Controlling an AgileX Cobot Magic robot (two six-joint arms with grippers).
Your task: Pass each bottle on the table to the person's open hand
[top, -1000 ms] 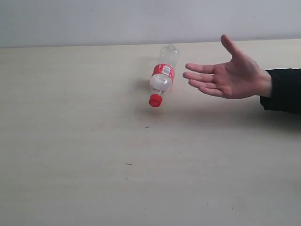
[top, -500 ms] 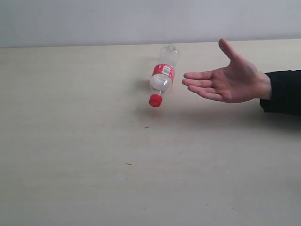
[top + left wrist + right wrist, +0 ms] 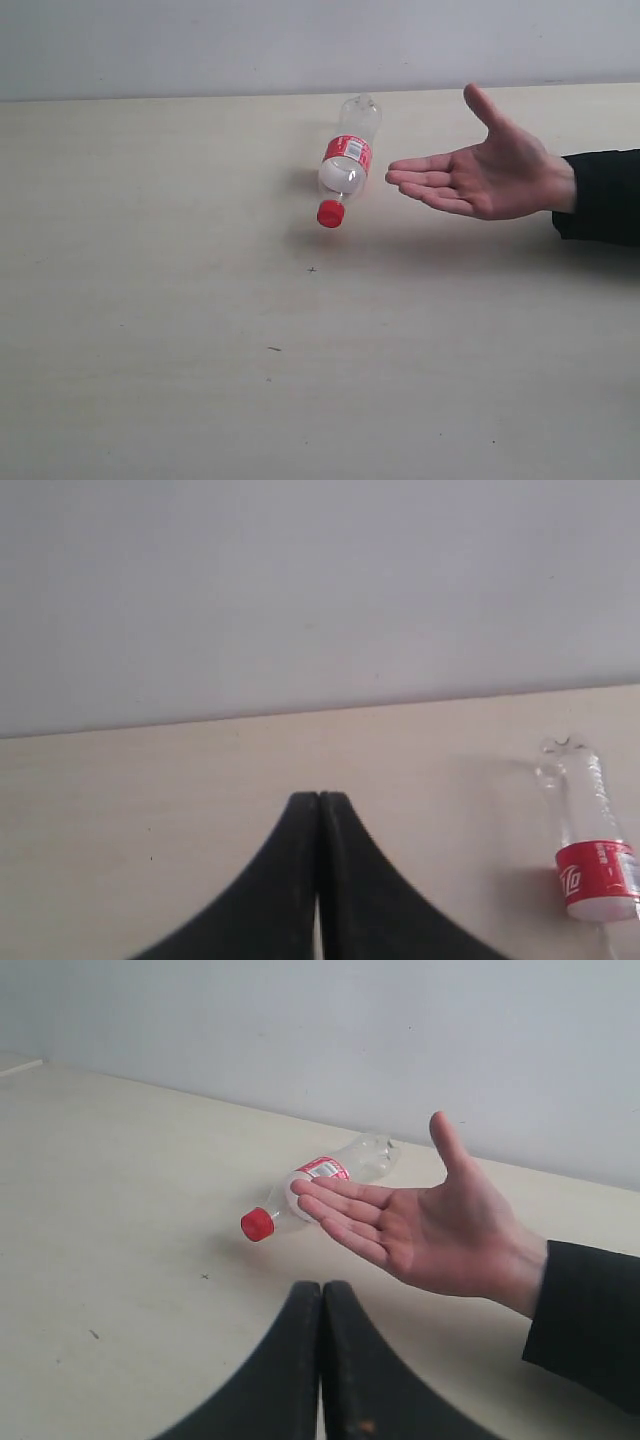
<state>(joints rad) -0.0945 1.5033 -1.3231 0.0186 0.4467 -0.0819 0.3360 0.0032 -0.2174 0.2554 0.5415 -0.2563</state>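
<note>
- While the left end effector (image 3: pixel 318 798) and the right end effector (image 3: pixel 321 1287) sit clenched on nothing, the small clear plastic bottle with red label and red cap (image 3: pixel 347 165) lies on its side on the pale beige counter (image 3: pixel 150 350).
- Exterior view: cap points to about 7 o'clock!
- At the bottle's 3 o'clock, a person's open hand (image 3: pixel 500 175) waits palm up, dark sleeve (image 3: pixel 600 195) behind it.
- Fingertips just beside the bottle, a sliver of counter between them.

Red label (image 3: pixel 597 878) on the bottle (image 3: pixel 580 792) bears illegible white script
</note>
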